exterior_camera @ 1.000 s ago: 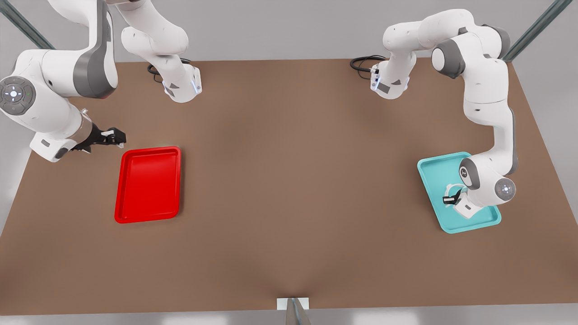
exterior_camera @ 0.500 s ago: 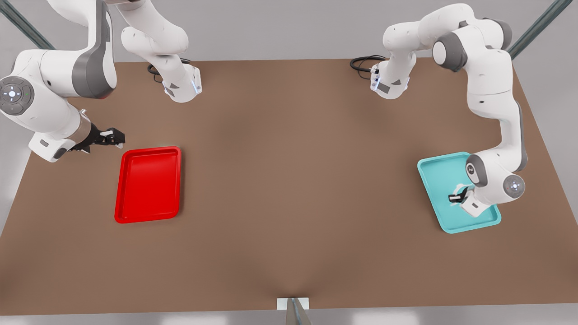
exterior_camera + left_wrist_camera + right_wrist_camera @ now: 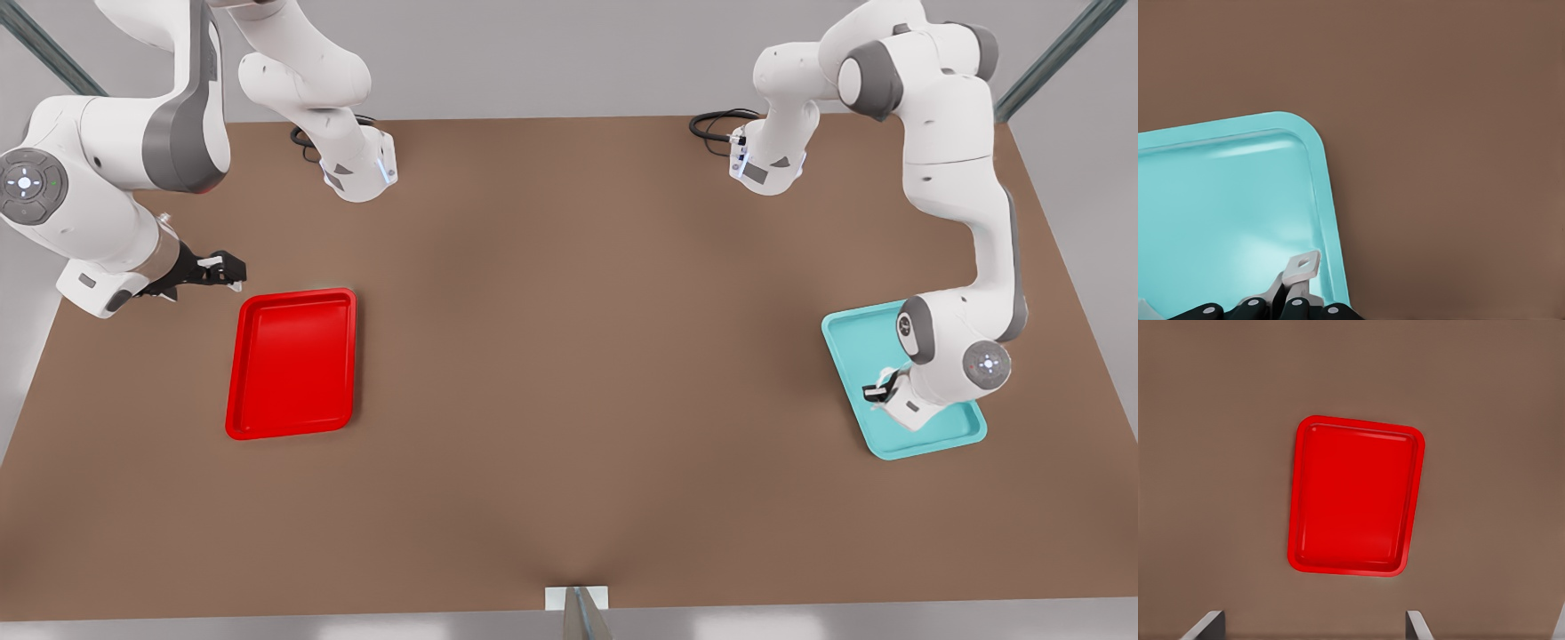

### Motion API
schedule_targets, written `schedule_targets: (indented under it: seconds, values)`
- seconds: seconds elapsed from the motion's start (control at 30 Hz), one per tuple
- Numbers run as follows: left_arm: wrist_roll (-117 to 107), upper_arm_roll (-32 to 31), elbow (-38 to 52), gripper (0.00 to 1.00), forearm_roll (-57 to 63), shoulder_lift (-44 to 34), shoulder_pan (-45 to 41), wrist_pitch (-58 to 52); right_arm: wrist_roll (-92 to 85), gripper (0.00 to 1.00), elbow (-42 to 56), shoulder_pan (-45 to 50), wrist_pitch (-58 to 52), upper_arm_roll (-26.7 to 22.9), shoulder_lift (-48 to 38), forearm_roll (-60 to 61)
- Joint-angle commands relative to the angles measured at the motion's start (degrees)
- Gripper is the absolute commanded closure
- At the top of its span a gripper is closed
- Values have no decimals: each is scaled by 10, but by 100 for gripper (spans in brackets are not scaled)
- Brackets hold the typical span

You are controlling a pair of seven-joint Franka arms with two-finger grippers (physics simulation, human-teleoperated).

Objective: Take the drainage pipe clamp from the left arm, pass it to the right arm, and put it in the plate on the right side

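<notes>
In the front view, a brown table carries two trays. On the front view's right, the left arm bends down over a teal tray. Its black left gripper hangs low above the tray, and the small white drainage pipe clamp sits right at its fingertips, pinched between them. On the front view's left, the right arm waits, its right gripper held above the bare table just beside the far corner of the red plate, not touching it.

In the left wrist view, the dark fingers are drawn close together around the clamp. One flared tab with a small hole stands out beyond the fingertips, over the teal tray near its rounded corner and just inside its rim. The brown table lies beyond.

In the right wrist view, the red plate lies on the table straight ahead. Two pale fingertips stand wide apart with nothing between them, so this gripper is spread and holds nothing.
</notes>
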Motion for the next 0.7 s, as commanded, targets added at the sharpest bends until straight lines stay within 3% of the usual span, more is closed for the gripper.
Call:
schedule_targets:
  seconds: [0.0, 0.2, 0.37, 0.47, 0.6, 0.67]
  values:
    - [-146, 0, 1, 79, -2, -4, -19, -21, 0, 0, 0, 0, 0, 0, -1, 0]
    - [-331, -3, 5, 79, -5, -19, -114, -63, 0, 0, 0, 0, 0, 2, -1, 0]
    - [-508, -25, 77, 79, -11, 0, -192, -137, 0, 0, 2, 0, 1, 3, 3, -1]
    - [-630, -88, 134, 79, -10, 25, -193, -165, -2, 0, 2, 3, 8, 4, 7, -1]
    - [-779, -109, 193, 79, -33, 53, -227, -179, -1, 0, 3, 26, 8, 4, 19, -1]
    - [-935, -157, 266, 79, -29, 97, -231, -203, 0, 0, 4, 30, 9, 5, 20, -1]
